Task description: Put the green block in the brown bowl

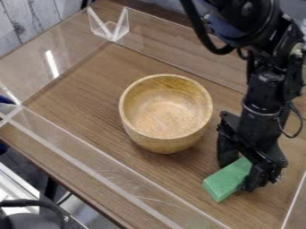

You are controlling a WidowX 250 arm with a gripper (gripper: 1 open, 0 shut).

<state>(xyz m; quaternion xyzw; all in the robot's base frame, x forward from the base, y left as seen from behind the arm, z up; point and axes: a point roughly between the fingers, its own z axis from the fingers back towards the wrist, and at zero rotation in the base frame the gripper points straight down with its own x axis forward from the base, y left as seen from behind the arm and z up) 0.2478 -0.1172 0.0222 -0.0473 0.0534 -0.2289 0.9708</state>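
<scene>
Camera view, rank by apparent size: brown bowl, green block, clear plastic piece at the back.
1. brown bowl, clearly largest.
2. green block, though the open hand covers its far end.
3. clear plastic piece. It sits much farther from the camera, so its rank below the block is unsure.

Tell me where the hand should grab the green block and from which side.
Take the green block across its narrow width near its upper end, from straight above. It lies flat on the table, long and thin, so only its long side faces suit a pinch. The open hand is already there, straddling it beside the brown bowl.
</scene>
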